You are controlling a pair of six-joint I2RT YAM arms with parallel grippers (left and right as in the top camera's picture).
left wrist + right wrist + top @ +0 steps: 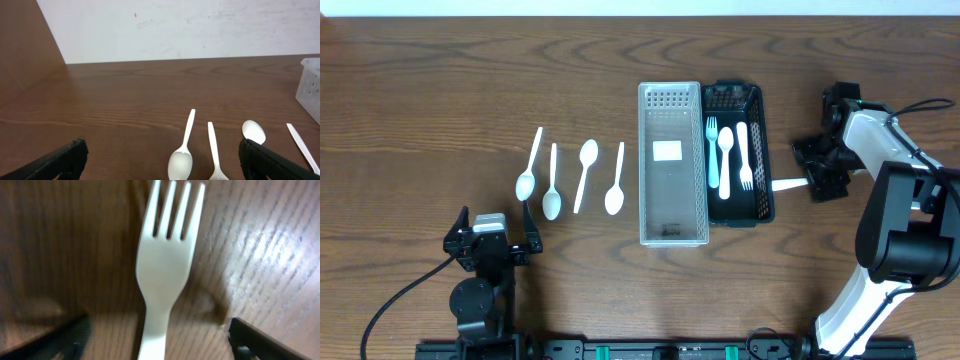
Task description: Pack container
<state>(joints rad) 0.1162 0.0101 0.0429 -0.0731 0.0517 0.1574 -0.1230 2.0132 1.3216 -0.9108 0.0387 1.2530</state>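
A white plastic fork (167, 265) lies flat on the wooden table, tines pointing away, its handle running between the fingers of my right gripper (156, 342). The jaws stand apart on both sides of the handle without touching it. From overhead this fork (786, 184) lies just right of the black container (765, 150), with the right gripper (816, 180) over its tined end. The black container holds three pieces of cutlery. A clear container (646, 165) stands empty to its left. Several white spoons (552, 185) lie further left. My left gripper (490, 240) is open, raised on the near side of the spoons (181, 161).
A white wall (175, 27) borders the table's far side in the left wrist view. The corner of the clear container (311, 85) shows at the right edge there. Cables trail from both arm bases along the table's front edge.
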